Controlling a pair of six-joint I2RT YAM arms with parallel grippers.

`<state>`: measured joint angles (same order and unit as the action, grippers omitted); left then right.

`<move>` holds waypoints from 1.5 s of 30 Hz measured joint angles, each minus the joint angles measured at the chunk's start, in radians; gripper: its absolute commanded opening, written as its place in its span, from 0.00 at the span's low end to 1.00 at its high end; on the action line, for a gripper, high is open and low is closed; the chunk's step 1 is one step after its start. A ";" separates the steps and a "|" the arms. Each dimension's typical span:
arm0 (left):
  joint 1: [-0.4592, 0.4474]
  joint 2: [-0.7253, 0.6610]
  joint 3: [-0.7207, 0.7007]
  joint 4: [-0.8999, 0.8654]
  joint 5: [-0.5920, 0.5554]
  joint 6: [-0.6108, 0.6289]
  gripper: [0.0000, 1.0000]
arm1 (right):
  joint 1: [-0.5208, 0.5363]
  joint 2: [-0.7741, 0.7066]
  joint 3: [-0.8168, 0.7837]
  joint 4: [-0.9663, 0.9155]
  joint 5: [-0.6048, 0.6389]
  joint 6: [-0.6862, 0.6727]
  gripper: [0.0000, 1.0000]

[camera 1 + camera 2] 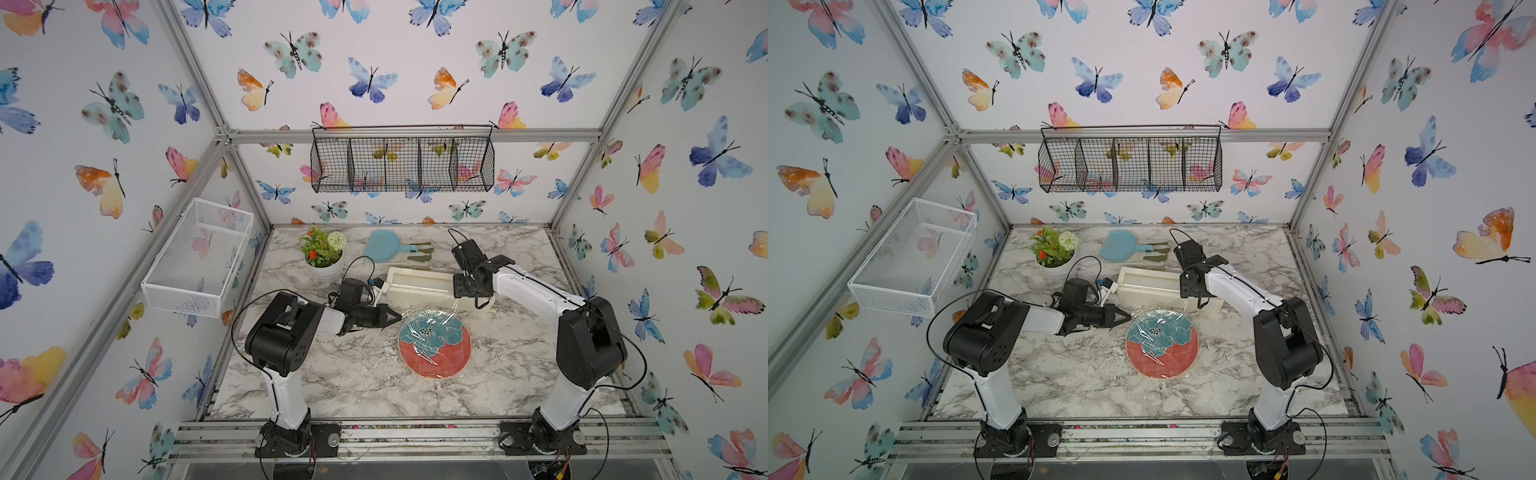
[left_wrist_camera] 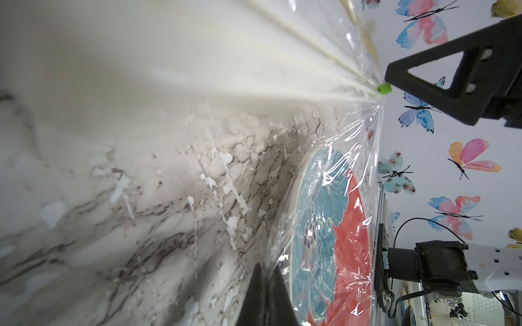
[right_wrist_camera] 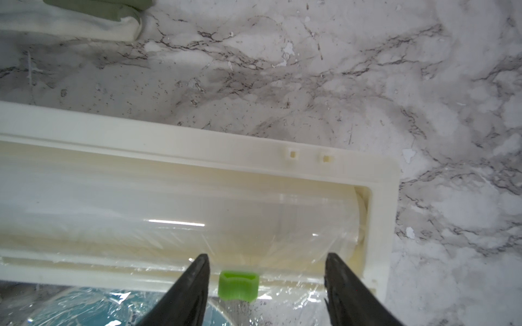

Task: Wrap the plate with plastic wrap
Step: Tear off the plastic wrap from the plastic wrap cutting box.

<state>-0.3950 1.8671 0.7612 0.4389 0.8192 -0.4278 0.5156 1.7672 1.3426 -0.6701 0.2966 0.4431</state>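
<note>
the plastic wrap (image 1: pixel 430 332) is feather-light, limp and clingy, and likely to bunch or tear if yanked, so it is best pinched at a free edge and kept taut. it lies draped over the plate (image 1: pixel 440 361), which sits flat on the tabletop (image 1: pixel 332 374). at the plate's ten o'clock the left fingers (image 1: pixel 385 316) are clenched tight, apparently on the film's edge. at twelve o'clock sits the dispenser box (image 1: pixel 419 286), with film running from it to the plate. over its right end the right fingers (image 3: pixel 195 282) are spread apart, straddling the green tab (image 3: pixel 238 285) without touching it.
</note>
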 measured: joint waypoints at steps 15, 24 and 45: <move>0.000 0.000 0.000 -0.023 -0.014 0.002 0.03 | 0.003 0.000 -0.034 0.015 0.020 0.005 0.63; 0.000 0.000 0.000 -0.045 -0.020 0.011 0.01 | -0.005 -0.053 -0.127 0.099 0.030 0.048 0.74; -0.002 -0.068 0.053 -0.117 -0.064 0.027 0.64 | -0.100 -0.153 -0.248 0.161 -0.029 0.023 0.74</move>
<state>-0.3965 1.7988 0.8143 0.3214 0.7551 -0.4007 0.4156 1.6138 1.0950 -0.5091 0.2680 0.4660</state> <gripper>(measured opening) 0.647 0.740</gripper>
